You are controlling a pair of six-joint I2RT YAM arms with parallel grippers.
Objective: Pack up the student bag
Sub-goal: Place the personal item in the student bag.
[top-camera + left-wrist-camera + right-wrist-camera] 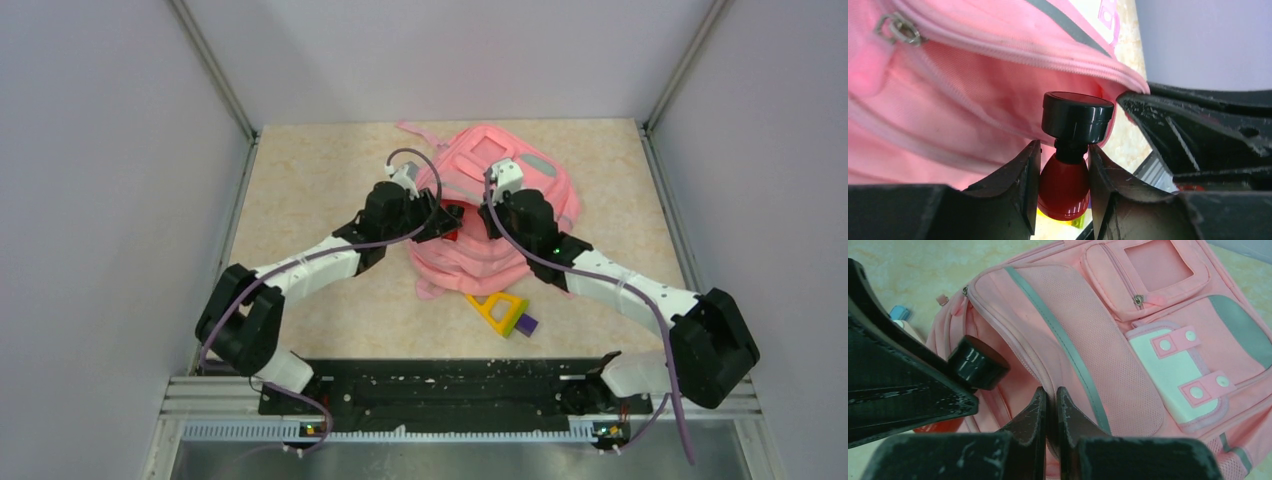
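Walled tabletop (320, 180), student bag (560, 195) (far edge)

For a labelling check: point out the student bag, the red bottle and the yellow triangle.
student bag (1108, 365): right wrist view, mesh front panel.
red bottle (1064, 189): left wrist view, red body.
yellow triangle (487, 316): top external view, yellow edge.

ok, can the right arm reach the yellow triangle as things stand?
Probably not yet: its jaws look shut on the rim of the student bag, and the yellow triangle lies back beside its forearm; it would have to let go first.
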